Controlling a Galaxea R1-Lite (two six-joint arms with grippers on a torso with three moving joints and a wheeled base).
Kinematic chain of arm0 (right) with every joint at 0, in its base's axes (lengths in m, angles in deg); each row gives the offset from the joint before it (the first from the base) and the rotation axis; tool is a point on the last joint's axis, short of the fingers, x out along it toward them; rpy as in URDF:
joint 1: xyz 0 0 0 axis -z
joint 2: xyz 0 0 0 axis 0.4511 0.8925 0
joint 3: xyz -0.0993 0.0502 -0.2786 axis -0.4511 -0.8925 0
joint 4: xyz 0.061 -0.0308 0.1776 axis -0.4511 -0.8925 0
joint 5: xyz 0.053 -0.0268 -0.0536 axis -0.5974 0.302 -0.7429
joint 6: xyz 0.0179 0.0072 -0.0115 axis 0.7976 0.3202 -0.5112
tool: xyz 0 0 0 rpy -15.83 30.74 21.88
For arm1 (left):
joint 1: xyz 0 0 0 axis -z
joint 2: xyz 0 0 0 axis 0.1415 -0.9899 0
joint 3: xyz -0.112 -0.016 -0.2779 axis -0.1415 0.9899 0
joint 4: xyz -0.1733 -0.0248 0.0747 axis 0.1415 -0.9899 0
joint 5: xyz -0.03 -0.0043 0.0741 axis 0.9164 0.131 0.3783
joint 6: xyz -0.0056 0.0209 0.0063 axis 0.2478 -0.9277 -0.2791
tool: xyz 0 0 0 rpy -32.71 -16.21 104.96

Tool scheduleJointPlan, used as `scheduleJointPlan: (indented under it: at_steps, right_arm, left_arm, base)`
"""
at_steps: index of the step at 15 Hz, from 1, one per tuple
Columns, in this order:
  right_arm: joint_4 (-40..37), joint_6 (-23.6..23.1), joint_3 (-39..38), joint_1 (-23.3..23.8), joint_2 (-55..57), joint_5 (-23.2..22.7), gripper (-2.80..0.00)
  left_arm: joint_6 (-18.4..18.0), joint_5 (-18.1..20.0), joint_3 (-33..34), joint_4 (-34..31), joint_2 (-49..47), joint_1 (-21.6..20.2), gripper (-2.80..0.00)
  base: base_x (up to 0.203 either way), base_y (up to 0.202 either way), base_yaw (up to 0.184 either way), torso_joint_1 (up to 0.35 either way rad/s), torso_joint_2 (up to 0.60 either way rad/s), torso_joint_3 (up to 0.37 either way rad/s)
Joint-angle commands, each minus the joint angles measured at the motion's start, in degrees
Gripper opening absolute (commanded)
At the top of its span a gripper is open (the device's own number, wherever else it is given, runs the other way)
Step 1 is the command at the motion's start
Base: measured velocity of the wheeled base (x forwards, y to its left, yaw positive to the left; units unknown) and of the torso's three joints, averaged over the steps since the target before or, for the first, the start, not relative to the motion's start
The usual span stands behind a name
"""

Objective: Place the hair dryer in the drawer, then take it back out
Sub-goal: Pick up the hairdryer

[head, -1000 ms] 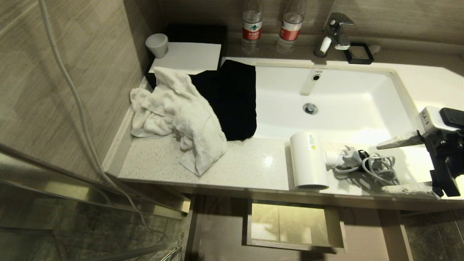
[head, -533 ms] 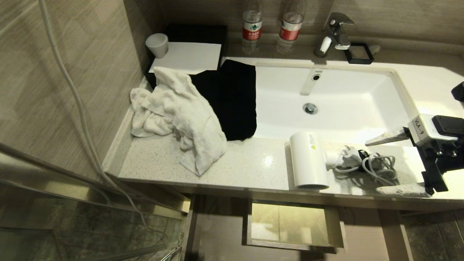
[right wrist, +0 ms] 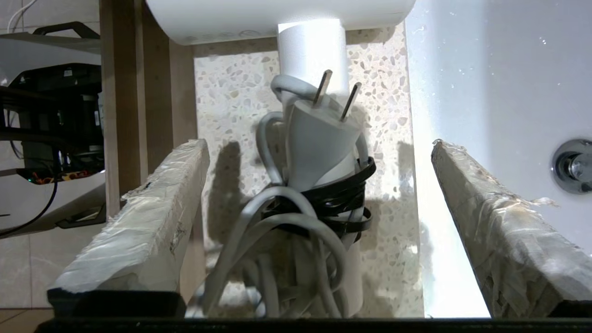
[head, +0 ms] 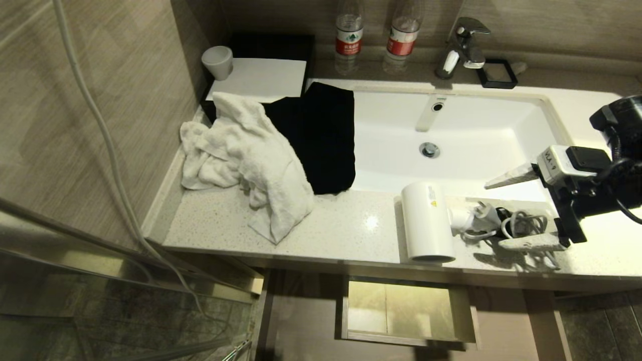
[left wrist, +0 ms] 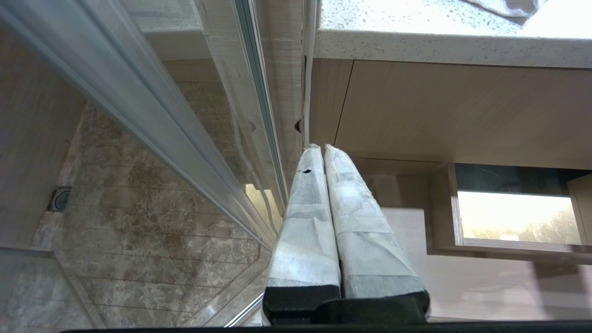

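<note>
hair dryer point(head: 428, 221): lying on the speckled countertop point(head: 326, 225) at the front edge, beside the sink point(head: 551, 120), cord and plug point(right wrist: 319, 134) bundled around its handle. drawer point(head: 464, 313): pulled open below it. right gripper point(head: 506, 210): fingers spread wide either side of the handle, not touching. left gripper point(left wrist: 323, 149): fingers pressed together, low beside the cabinet.

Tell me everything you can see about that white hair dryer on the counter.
The hair dryer is glossy white plastic: a short, thick barrel with a small warning label and a slim handle. It lies on the speckled countertop between sink and front edge. Its cord is bundled around the handle with a black tie, plug on top. Nothing grips it.
</note>
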Motion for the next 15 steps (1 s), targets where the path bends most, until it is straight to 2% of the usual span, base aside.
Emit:
scheduleJointPlan:
  at_steps: [1, 4, 9, 15]
  right_arm:
    - [-0.18, -0.46, 1.61, -0.37, 2.84, -0.32, 0.0]
    - [0.05, -1.7, 4.61, -0.37, 4.8, 0.05, 0.0]
    - [-0.18, -9.34, 5.5, -0.72, 5.58, 2.39, 0.0]
    - [-2.82, -9.42, 4.71, -1.07, 4.96, 3.01, 0.0]
  left_arm:
    - [0.0, 0.0, 0.0, 0.01, 0.09, 0.0, -2.8]
    - [0.0, 0.0, 0.03, 0.01, 0.07, 0.0, -2.8]
    - [0.0, 0.0, 0.09, 0.01, 0.0, 0.0, -2.8]
    - [0.0, 0.0, 0.01, 0.01, 0.08, 0.0, -2.8]
  base:
    - [0.0, 0.0, 0.0, 0.0, 0.0, 0.0]
    - [0.0, 0.0, 0.0, 0.0, 0.0, 0.0]
    - [0.0, 0.0, 0.0, 0.0, 0.0, 0.0]
    - [0.0, 0.0, 0.0, 0.0, 0.0, 0.0]
